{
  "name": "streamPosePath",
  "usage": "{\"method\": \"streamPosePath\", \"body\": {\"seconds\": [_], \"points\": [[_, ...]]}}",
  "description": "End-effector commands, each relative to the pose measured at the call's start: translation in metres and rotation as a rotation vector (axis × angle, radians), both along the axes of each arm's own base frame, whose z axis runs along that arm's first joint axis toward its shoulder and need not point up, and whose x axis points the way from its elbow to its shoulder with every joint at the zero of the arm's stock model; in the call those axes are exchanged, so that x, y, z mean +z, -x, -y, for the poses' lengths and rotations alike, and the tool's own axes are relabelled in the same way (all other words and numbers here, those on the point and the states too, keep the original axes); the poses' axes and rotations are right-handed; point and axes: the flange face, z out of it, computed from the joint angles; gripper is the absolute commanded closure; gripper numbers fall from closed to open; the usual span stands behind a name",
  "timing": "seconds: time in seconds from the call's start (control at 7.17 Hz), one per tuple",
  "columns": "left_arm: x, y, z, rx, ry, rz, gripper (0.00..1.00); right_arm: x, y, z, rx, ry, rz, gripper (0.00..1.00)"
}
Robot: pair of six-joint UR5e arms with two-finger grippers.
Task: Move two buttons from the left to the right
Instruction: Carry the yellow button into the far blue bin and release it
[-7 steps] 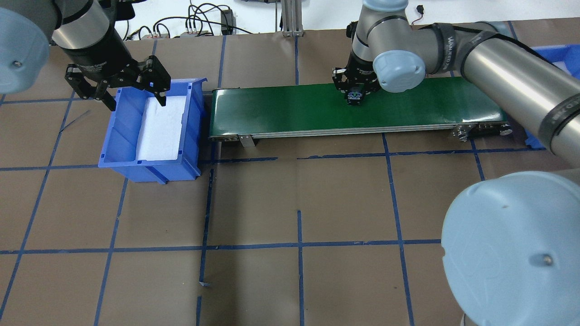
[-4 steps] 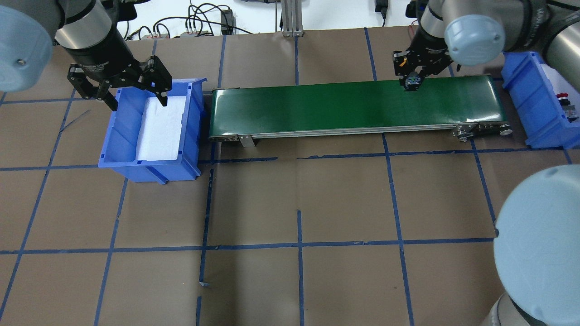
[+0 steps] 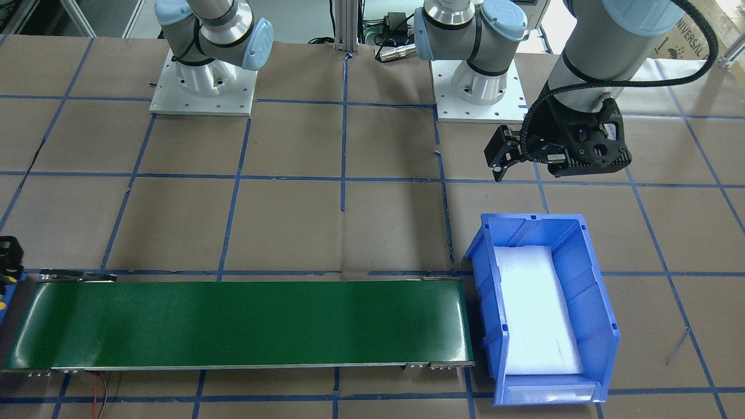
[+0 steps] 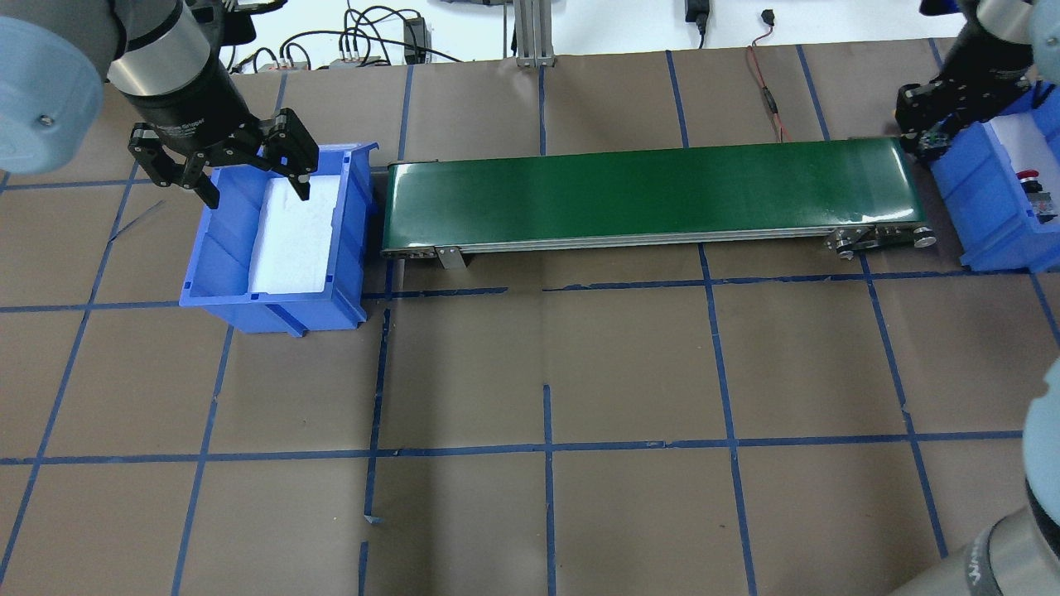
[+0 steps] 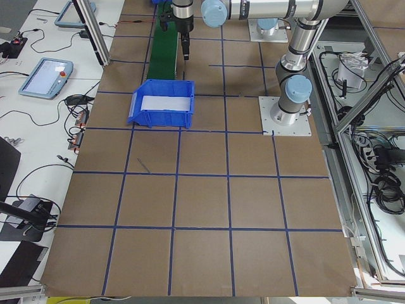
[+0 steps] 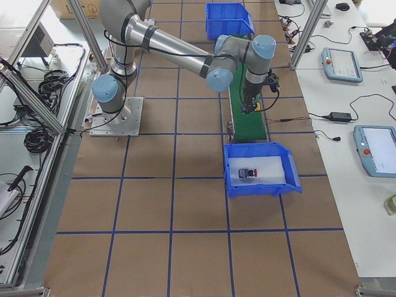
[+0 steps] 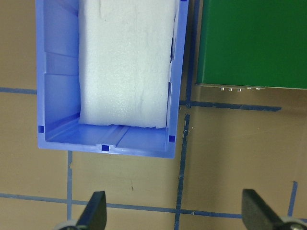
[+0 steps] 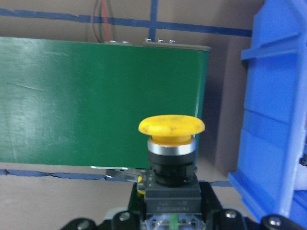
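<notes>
While clamped by its boxy body in the right gripper (image 8: 172,215), low centre of the wrist view: yellow push-button (image 8: 171,143) — likely light, rigid, cap slick; flat body sides the hold. Alongside: red push-button (image 6: 247,172) in blue bin (image 6: 260,189); left gripper (image 4: 252,186) wide, empty.

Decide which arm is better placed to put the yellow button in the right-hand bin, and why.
Right. The right gripper grips the yellow button beside the right bin. The left gripper hangs open over the far left bin.
</notes>
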Motion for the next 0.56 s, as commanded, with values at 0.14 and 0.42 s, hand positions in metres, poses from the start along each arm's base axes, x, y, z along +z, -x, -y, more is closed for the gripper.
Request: {"method": "streamPosePath", "body": {"seconds": [0.14, 0.42], "points": [[-0.003, 0.002, -0.002, -0.003, -0.006, 0.000, 0.00, 0.013, 0.131, -0.038, 0.037, 0.002, -0.014, 0.91], [-0.004, 0.002, -0.001, -0.003, -0.007, 0.000, 0.00, 0.004, 0.154, -0.011, 0.039, 0.009, -0.020, 0.91]]}}
